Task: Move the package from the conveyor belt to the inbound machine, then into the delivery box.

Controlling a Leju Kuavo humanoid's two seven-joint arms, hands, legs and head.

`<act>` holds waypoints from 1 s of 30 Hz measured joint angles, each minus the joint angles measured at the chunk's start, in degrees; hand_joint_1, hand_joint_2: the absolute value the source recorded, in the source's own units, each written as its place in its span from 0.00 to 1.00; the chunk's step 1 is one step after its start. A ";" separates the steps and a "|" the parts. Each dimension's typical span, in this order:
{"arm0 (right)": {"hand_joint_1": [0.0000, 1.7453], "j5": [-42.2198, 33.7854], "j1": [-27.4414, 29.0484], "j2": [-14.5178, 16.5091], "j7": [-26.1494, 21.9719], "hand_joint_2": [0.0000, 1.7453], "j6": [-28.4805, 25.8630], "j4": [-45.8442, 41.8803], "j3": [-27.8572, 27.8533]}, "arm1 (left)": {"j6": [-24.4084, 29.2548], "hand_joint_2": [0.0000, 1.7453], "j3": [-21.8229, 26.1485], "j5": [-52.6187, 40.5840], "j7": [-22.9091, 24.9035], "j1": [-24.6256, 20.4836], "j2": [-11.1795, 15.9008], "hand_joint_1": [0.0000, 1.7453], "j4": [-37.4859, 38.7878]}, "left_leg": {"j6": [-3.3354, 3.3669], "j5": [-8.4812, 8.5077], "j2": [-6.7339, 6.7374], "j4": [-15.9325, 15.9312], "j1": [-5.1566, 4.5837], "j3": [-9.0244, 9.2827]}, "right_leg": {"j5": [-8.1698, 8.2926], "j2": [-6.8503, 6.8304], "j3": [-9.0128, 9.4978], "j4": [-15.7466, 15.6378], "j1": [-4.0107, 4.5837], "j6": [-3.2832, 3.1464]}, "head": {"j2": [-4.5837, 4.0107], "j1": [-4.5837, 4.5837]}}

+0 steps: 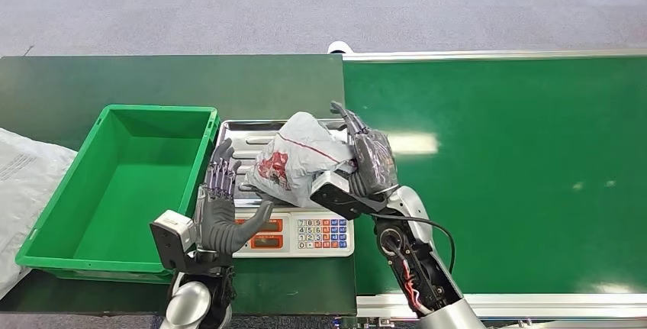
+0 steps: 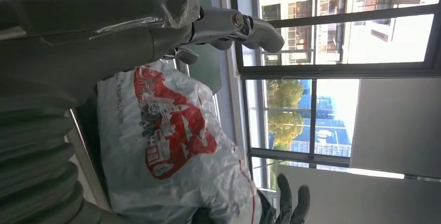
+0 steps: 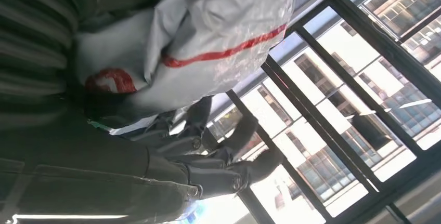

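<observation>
Package [image 1: 297, 157] on scale tray [image 1: 248, 132] — weighing step, judged. Right hand [image 1: 371, 159] pressed against its right side, fingers extended past it; left hand [image 1: 219, 207] spread, released, just left. Next — lift leftward into green box [image 1: 122, 184].

Two silver metallic arms are seen, each ended by a dark grey many-fingered left hand [image 1: 219, 205] and right hand [image 1: 371, 159]. A boxy grey camera module is mounted at each wrist. Red and black wiring and a looping black cable are exposed along the right forearm. Grey ribbed covers are shown in the wrist views.
</observation>
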 joint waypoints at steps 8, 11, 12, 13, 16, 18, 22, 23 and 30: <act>0.00 -4.94 8.70 -1.53 -2.20 1.00 -4.60 -9.33 -2.08 | 1.36 1.00 1.81 -0.46 0.15 2.38 0.19 0.00 -2.22 | 0.00 -0.01 0.00 0.00 0.00 -0.05 | -0.01 0.00 -0.04 0.00 0.00 0.00 | 0.00 0.00; 0.00 -8.45 12.76 -2.04 -3.59 1.00 -4.73 -15.05 -3.53 | 2.02 1.00 2.69 -0.76 -0.15 3.38 0.46 0.00 -3.50 | 0.00 -0.02 -0.01 0.00 -0.01 -0.07 | -0.01 0.00 -0.06 -0.01 -0.01 0.00 | 0.00 0.00; 0.00 -9.80 14.06 -2.15 -4.01 1.00 -4.68 -16.85 -4.04 | 2.31 1.00 3.03 -0.88 -0.35 3.69 0.57 0.00 -3.94 | 0.00 -0.02 -0.01 0.00 0.00 -0.07 | -0.02 0.00 -0.06 -0.01 -0.01 0.00 | 0.00 0.00; 0.00 -11.23 15.30 -2.27 -4.35 1.00 -4.56 -18.73 -4.60 | 2.60 1.00 3.43 -0.97 -0.56 3.97 0.67 0.00 -4.43 | 0.00 -0.02 -0.01 0.00 0.00 -0.07 | -0.02 0.00 -0.06 -0.01 0.00 0.00 | 0.00 0.00; 0.00 -14.24 18.35 -2.61 -4.67 1.00 -4.03 -23.21 -6.30 | 3.20 1.00 4.82 -1.11 -0.97 4.68 0.95 0.00 -6.01 | 0.00 -0.02 -0.01 0.00 0.00 -0.07 | -0.01 0.00 -0.06 -0.01 0.00 0.00 | 0.00 0.00; 0.00 -15.26 19.89 -2.85 -4.67 1.00 -3.76 -25.33 -7.46 | 3.40 1.00 5.83 -1.16 -1.12 5.00 1.04 0.00 -7.09 | 0.00 -0.02 -0.01 0.00 0.00 -0.06 | -0.01 0.00 -0.05 -0.01 0.00 0.00 | 0.00 0.01; 0.00 -19.22 22.68 -3.22 -5.23 1.00 -2.17 -28.40 -9.78 | 3.37 1.00 7.82 -1.43 -1.51 5.52 1.08 0.00 -9.41 | 0.00 -0.02 0.00 0.00 0.00 -0.05 | -0.01 0.00 -0.04 -0.01 0.00 0.00 | 0.00 0.00; 0.00 -20.99 23.41 -3.26 -5.76 1.00 -1.49 -29.16 -10.43 | 3.28 1.00 8.29 -1.68 -1.69 5.68 1.10 0.00 -10.10 | 0.00 -0.02 0.00 0.00 0.00 -0.06 | -0.01 0.00 -0.05 -0.01 0.00 0.00 | 0.00 0.01; 0.00 -29.82 27.92 -3.07 -11.35 1.00 -0.10 -34.86 -14.87 | 1.86 1.00 9.26 -7.33 -2.80 5.78 1.24 0.00 -14.94 | 0.00 -0.02 0.00 0.00 0.00 -0.06 | -0.01 0.00 -0.07 -0.01 -0.01 0.00 | 0.00 0.01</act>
